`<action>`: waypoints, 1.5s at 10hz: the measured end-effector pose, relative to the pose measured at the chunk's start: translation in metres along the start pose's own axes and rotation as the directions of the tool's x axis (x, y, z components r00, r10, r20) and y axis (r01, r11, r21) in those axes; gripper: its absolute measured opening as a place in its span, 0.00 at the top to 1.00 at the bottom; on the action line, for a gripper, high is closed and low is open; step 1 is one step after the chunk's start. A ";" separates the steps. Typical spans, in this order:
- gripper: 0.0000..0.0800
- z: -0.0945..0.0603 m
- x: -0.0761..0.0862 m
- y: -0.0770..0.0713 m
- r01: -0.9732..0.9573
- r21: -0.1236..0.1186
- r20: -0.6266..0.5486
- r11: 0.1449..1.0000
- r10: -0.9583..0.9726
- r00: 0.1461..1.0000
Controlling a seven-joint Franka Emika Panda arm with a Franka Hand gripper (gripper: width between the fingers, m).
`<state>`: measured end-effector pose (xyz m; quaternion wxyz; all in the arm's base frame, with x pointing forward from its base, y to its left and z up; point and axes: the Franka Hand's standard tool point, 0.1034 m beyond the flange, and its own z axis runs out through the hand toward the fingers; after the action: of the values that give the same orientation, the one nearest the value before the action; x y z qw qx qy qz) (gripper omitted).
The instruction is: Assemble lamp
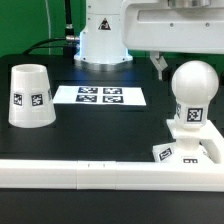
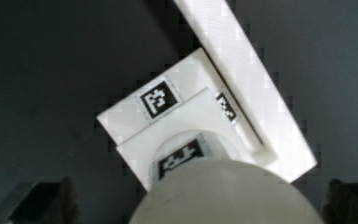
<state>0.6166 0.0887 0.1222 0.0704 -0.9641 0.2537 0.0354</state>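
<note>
On the dark counter [image 1: 110, 130], seen in the exterior view, the white plastic round-headed bulb [image 1: 192, 85] stands upright on its stem, planted on the flat square white lamp base [image 1: 205, 150] at the exterior view's right. That base lies just beside the long white rail [image 1: 80, 175] that runs across the front. The end effector [image 1: 180, 62] hangs directly over the bulb. One finger [image 1: 160, 66] shows at the exterior view's left of the round head, with its tip about level with the head's top and apart from it. The second finger is not visible from this side. Well apart, at the exterior view's left, the larger tapered cup-shaped white shade [image 1: 30, 95] sits with its wide end down and a tag facing the camera. Between the shade and the bulb, farther back, lies the flat marker board [image 1: 100, 96], and behind that stands the arm's white pedestal [image 1: 105, 40].

From the wrist view, the bulb's rounded head [image 2: 211, 195] fills the space between the two dark fingertips [image 2: 43, 200], which are spread wide, one on each side, with a clear gap to the head on both; nothing is pinched. Beyond the head, the tagged stem meets the square base [image 2: 149, 125], which has one edge against the rail [image 2: 247, 60]. The rail crosses the picture on a diagonal over the dark counter.
</note>
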 end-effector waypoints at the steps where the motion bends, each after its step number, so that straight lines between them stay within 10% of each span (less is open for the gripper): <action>1: 0.13 0.000 0.000 0.000 0.074 0.000 0.000 0.997 -0.074 0.997; 7: 0.13 -0.003 0.006 0.003 0.628 -0.060 0.003 0.776 -0.629 0.777; 15: 0.13 0.000 0.010 0.003 0.953 -0.051 0.041 0.297 -0.953 0.300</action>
<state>0.6241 0.0813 0.1207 0.0467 -0.9289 -0.3675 -0.0033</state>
